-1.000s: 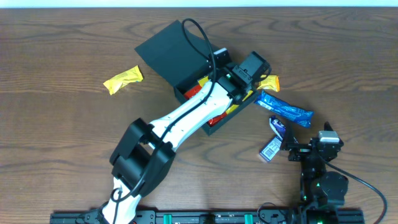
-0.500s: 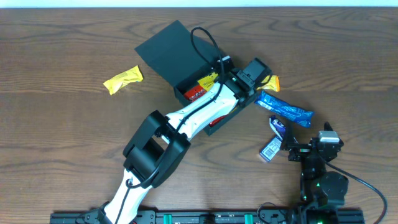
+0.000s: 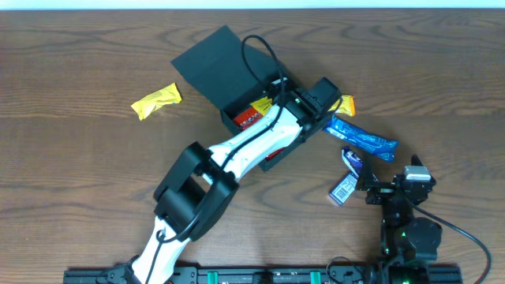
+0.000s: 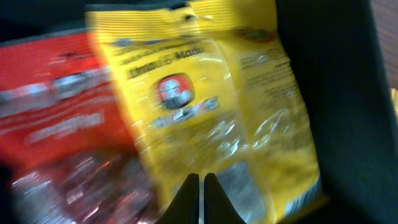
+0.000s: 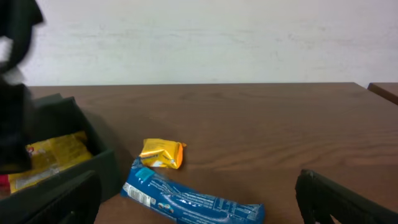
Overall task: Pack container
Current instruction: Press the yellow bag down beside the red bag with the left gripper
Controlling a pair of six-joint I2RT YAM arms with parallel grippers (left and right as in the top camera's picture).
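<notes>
The dark container (image 3: 278,158) lies open at the table's middle, its flap lid (image 3: 215,59) raised at the back left. Inside are a red packet (image 3: 248,120) and a yellow packet (image 3: 261,106). My left gripper (image 3: 319,98) hangs over the box's right side. In the left wrist view its fingers (image 4: 200,186) are shut and empty, just above the blurred yellow packet (image 4: 211,106) and red packet (image 4: 56,124). My right gripper (image 3: 380,189) is open and empty near the front right (image 5: 199,214).
A blue packet (image 3: 363,137) and an orange-yellow packet (image 3: 345,104) lie right of the box; both show in the right wrist view (image 5: 193,200) (image 5: 163,154). A small dark packet (image 3: 346,178) lies by my right gripper. A yellow packet (image 3: 155,100) lies at the left.
My left arm has swung a little to the right over the box, uncovering the yellow and red packets inside. The right arm has not moved.
</notes>
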